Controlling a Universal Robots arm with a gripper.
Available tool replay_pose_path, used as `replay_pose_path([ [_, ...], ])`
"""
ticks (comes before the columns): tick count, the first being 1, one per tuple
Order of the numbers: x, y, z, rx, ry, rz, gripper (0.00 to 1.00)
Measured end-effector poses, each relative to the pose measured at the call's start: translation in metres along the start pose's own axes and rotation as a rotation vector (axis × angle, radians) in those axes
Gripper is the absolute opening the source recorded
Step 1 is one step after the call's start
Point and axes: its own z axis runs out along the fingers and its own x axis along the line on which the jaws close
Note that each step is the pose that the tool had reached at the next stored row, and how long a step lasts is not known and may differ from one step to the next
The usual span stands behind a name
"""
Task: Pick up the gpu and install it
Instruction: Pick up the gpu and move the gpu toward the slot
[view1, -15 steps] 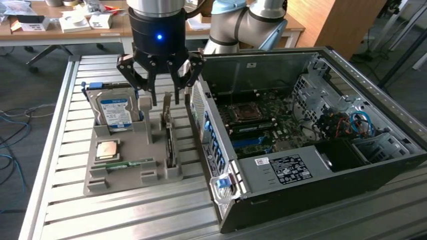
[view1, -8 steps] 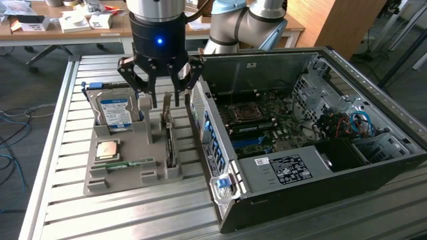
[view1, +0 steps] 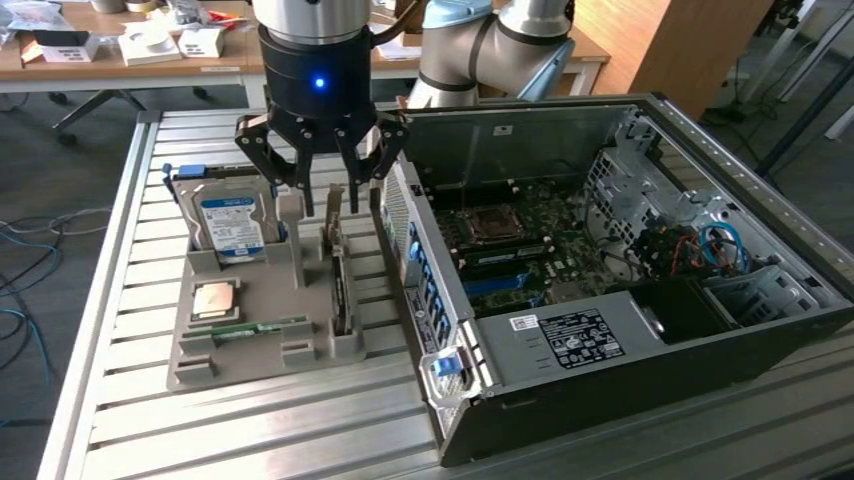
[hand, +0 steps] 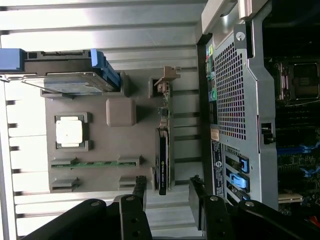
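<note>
The gpu (view1: 339, 285) stands on edge in a slot along the grey holder tray (view1: 274, 290), on the side nearest the computer case. In the wrist view the gpu (hand: 163, 150) is a thin green card with a black cooler and a metal bracket at one end. My gripper (view1: 330, 206) hangs open above the card, apart from it. In the wrist view my gripper (hand: 168, 192) has one dark finger on each side of the card's line, with nothing between them.
The tray also holds a silver-and-blue hard drive (view1: 230, 225), a CPU (view1: 215, 298) and a thin memory stick (view1: 247, 330). The open computer case (view1: 601, 260) lies right beside the tray, motherboard (view1: 514, 235) exposed. All rest on a slatted metal table (view1: 267, 420).
</note>
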Motion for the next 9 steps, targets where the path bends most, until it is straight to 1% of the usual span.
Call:
replay_pose_path([
  [9, 0.0001, -0.0002, 0.0037, 0.0, 0.0, 0.0, 0.47],
])
